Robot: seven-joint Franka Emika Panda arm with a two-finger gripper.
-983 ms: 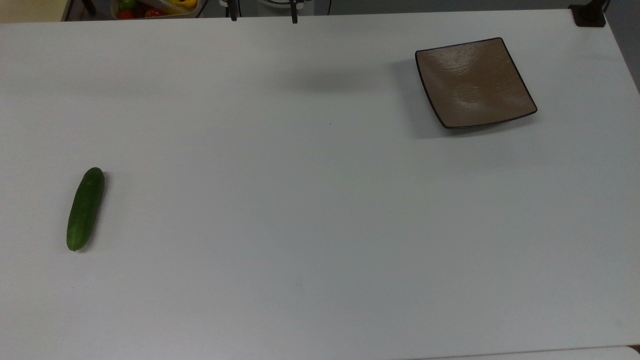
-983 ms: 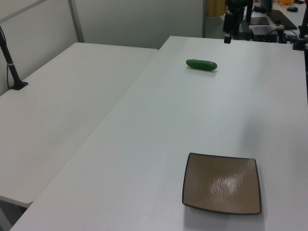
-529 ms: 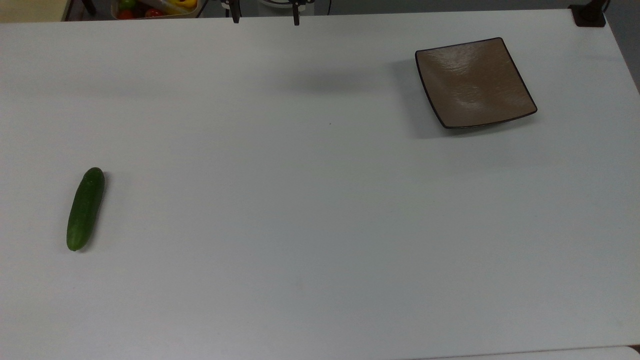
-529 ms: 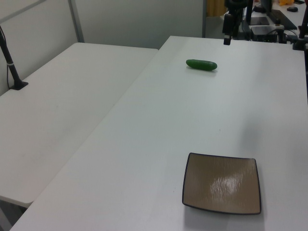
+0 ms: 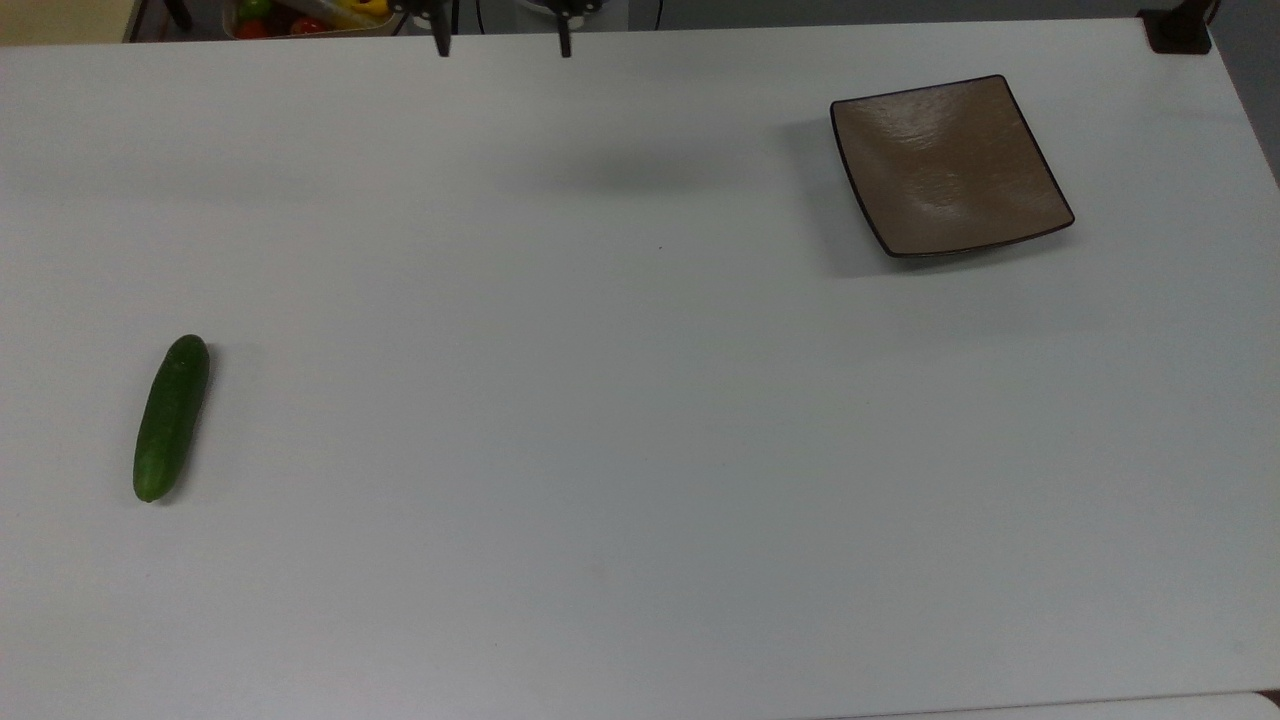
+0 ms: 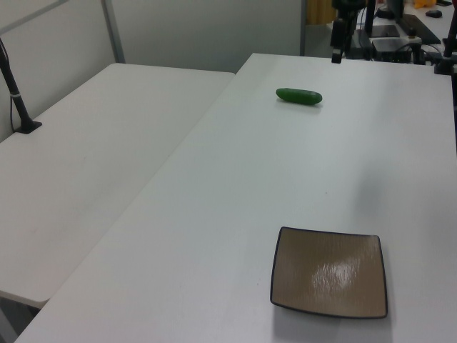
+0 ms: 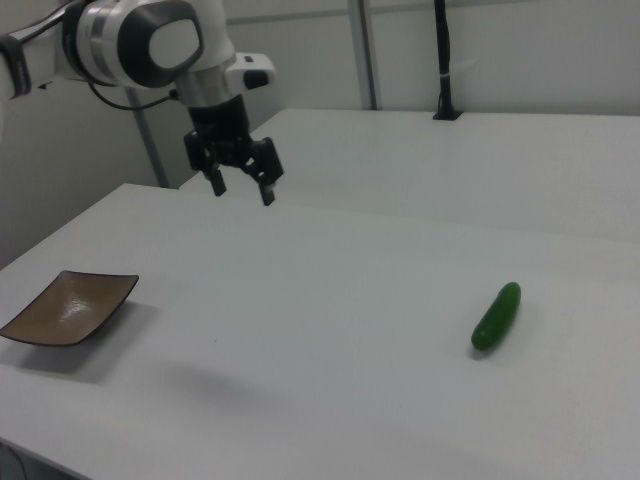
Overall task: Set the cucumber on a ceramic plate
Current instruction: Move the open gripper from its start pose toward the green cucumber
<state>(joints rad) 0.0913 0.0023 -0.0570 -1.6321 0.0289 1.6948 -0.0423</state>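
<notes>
Sliding toward the top view's left along the table's far edge, the black two-finger gripper point(image 5: 500, 42) shifted while everything else held its place. Its fingers point(image 7: 267, 193) stood spread wide with nothing between them, hanging well above the smooth white table point(image 5: 640, 400) on the white, rounded robot arm point(image 7: 150, 40). Down on the surface, the small dark green cucumber point(image 5: 171, 417) lay flat near the top view's left edge, smooth-skinned, rounded at both ends, one tip paler. Well apart from it, near the top view's upper right corner, sat the square glossy brown ceramic plate point(image 5: 950, 165), thin dark rim, corners slightly upturned, light glinting off its glaze. Nothing rested on the plate.
</notes>
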